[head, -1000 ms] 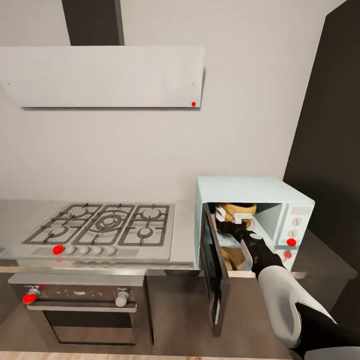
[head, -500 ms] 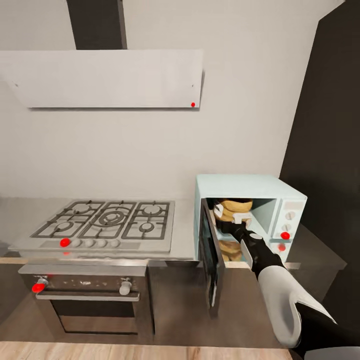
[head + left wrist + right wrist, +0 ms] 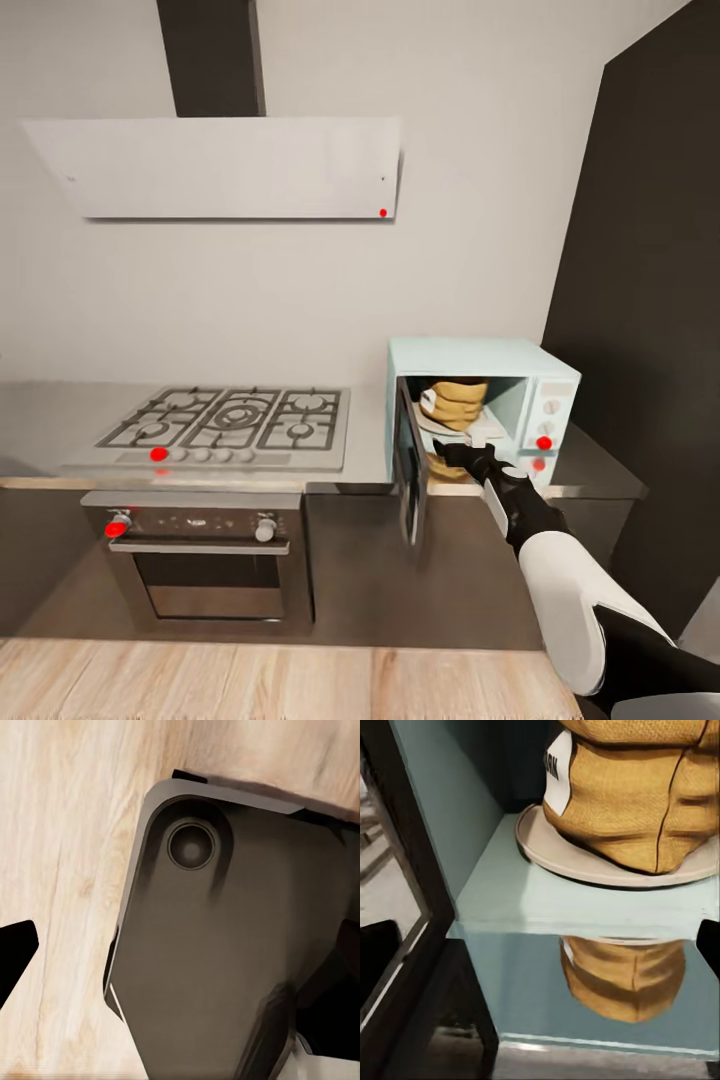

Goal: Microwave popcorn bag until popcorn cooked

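Right end effector point(image 3: 478, 447) outstretched before microwave point(image 3: 480, 360), apparently parted; popcorn bag point(image 3: 634, 791) inside.

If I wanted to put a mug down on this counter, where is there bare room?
The countertop has a bare strip between the gas hob and the microwave, though the open microwave door swings out beside it. There is more bare steel left of the hob. Inside the microwave it is crowded: the popcorn bag sits on the turntable.

Kitchen: steel gas hob point(image 3: 228, 428) over built-in oven point(image 3: 208, 565), white slab hood point(image 3: 225, 167), grey countertop point(image 3: 45, 410), mint-blue microwave point(image 3: 480, 400), dark cabinets point(image 3: 640, 300), wood floor point(image 3: 250, 680).
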Controlling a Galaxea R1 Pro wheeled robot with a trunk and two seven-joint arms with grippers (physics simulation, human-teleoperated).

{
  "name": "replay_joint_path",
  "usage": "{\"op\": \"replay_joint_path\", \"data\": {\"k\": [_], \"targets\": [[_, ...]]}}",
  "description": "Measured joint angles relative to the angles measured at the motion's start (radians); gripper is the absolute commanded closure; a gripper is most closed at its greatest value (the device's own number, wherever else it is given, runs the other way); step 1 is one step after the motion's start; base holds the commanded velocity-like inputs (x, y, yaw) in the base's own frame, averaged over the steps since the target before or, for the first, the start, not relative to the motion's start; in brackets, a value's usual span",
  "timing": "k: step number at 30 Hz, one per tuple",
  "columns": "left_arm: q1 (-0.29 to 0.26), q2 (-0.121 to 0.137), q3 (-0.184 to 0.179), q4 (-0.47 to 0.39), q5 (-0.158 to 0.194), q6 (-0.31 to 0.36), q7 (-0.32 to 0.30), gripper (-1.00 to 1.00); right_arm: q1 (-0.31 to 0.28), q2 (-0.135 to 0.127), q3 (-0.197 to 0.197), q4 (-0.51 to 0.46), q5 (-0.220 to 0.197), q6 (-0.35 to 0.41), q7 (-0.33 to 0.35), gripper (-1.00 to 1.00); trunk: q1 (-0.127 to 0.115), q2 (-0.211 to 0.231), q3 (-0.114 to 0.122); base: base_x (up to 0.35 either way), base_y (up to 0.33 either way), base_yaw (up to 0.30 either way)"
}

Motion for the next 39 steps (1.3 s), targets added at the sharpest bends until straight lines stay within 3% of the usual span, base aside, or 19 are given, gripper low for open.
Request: {"op": "replay_joint_path", "data": {"k": [3,5,8,11,12,14,18,22,32,35,36,38,39], "targets": [[0.000,0.001,0.000,0.000,0.000,0.000,0.000,-1.00,0.000,-0.003,0.000,0.000,0.001,0.001,0.001,-1.00,0.000,0.000,0.000,-0.104,0.000,0.000],[0.000,0.001,0.000,0.000,0.000,0.000,0.000,-1.00,0.000,-0.030,0.000,-0.001,0.001,0.003,0.005,-1.00,-0.001,0.000,0.000,-0.017,0.000,0.000],[0.000,0.001,0.000,0.000,0.000,0.000,0.000,-1.00,0.000,-0.048,-0.001,-0.016,0.000,0.017,0.012,-1.00,-0.001,0.000,0.000,-0.005,0.000,0.000],[0.000,0.001,0.000,0.000,0.001,0.000,0.000,-1.00,0.000,-0.054,-0.003,-0.141,-0.005,0.185,0.014,-1.00,-0.001,0.000,0.000,0.000,0.000,0.000],[0.000,0.001,0.000,0.000,0.000,0.000,0.000,-1.00,0.000,-0.052,-0.004,-0.243,-0.006,0.332,0.014,-1.00,-0.001,0.000,0.000,0.000,0.000,0.000],[0.000,0.001,0.000,0.000,0.000,0.000,0.000,-1.00,0.003,-0.055,-0.006,-0.361,-0.002,0.517,0.016,-1.00,-0.001,0.000,0.000,0.000,0.000,0.000],[0.000,0.001,0.001,0.000,0.000,0.000,0.000,-1.00,0.080,-0.057,-0.005,-0.500,0.009,0.594,0.016,-1.00,-0.001,0.000,0.000,0.000,0.000,0.000],[0.000,0.001,0.000,0.000,0.001,0.000,0.000,-1.00,0.238,-0.056,-0.004,-0.600,0.010,0.596,0.021,-1.00,0.000,0.000,0.000,-0.061,0.000,0.000],[0.000,0.000,0.002,0.000,0.000,0.000,0.000,-1.00,0.373,-0.082,-0.007,-0.586,-0.003,0.592,0.059,-1.00,0.000,0.000,0.000,-0.325,0.000,0.000],[0.000,0.000,0.002,0.000,0.000,0.000,0.000,-1.00,0.400,-0.089,-0.006,-0.481,-0.003,0.579,0.051,-1.00,0.000,0.000,0.000,-0.342,0.000,0.000],[0.000,0.000,0.001,0.000,0.000,0.000,0.000,-1.00,0.405,-0.107,-0.006,-0.380,0.001,0.559,0.046,-1.00,0.000,0.000,0.000,-0.318,0.000,0.000],[0.000,0.000,0.000,0.000,0.000,0.000,0.000,-1.00,0.407,-0.126,-0.004,-0.279,0.002,0.534,0.044,-1.00,0.000,0.000,0.000,-0.268,0.000,0.000],[0.000,0.000,0.000,0.000,0.000,0.000,0.000,-1.00,0.408,-0.148,-0.003,-0.192,0.003,0.504,0.042,-1.00,0.000,0.000,0.000,-0.155,0.000,0.000]]}}
